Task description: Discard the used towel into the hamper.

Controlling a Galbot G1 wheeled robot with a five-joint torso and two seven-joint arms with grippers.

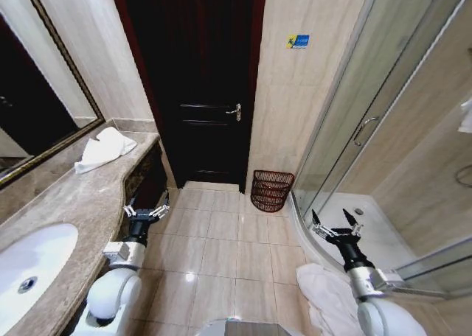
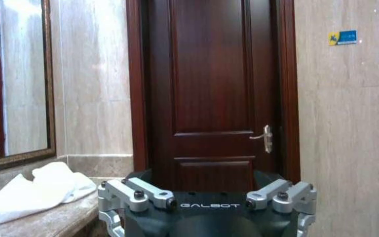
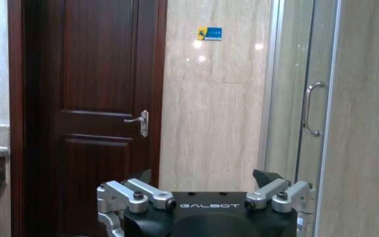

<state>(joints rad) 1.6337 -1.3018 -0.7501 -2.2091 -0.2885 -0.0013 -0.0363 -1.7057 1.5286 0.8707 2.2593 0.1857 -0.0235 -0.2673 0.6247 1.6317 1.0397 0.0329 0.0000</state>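
Note:
A crumpled white towel (image 1: 105, 149) lies at the far end of the marble counter (image 1: 70, 203), below the mirror; the left wrist view has the towel (image 2: 35, 192) on the counter edge. The hamper (image 1: 271, 190), a dark reddish-brown openwork basket, stands on the floor against the wall between the door and the shower. My left gripper (image 1: 147, 207) hangs open beside the counter's front, short of the towel and holding nothing. My right gripper (image 1: 333, 222) is open and holds nothing near the shower's curved threshold; in its wrist view the right gripper (image 3: 203, 177) faces the door and wall.
A dark wooden door (image 1: 199, 85) stands shut straight ahead. The glass shower enclosure (image 1: 369, 130) fills the right side. A white sink (image 1: 29, 266) is set in the near counter. A white cloth-like heap (image 1: 324, 295) lies on the floor by my right arm. Tiled floor (image 1: 221, 240) lies between.

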